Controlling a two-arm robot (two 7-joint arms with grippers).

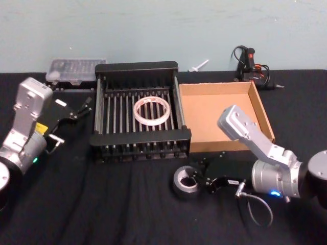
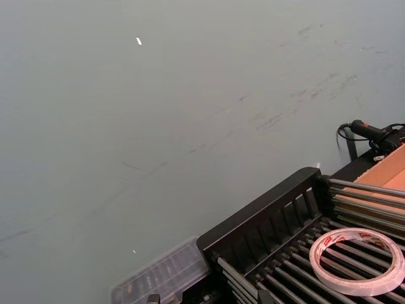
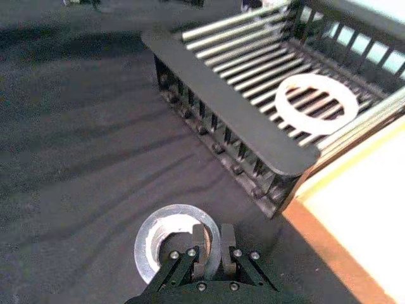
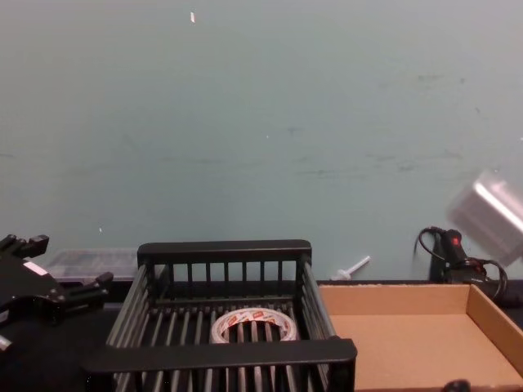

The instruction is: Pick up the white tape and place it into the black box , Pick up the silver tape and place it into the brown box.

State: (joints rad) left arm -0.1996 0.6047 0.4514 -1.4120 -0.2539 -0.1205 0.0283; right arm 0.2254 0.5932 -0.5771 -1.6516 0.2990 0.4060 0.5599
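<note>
**Right claw is pinching the silver tape**

The white tape (image 1: pixel 151 111) is lying flat inside the black box (image 1: pixel 140 138), near the middle of its slatted floor. The brown box (image 1: pixel 214 115) is sitting right beside the black box, touching its right side, toward the far right part of the surface (image 1: pixel 102 204).

The silver tape (image 1: pixel 186 182) is being lifted off the surface, just in front of the near right corner of the black box. The right claw (image 3: pixel 211 248) is squeezing the wall of the silver tape, with one finger inside the hole and one outside.

The left claw (image 1: pixel 83 108) is hanging spread apart near the left side of the black box, holding nothing.
</note>
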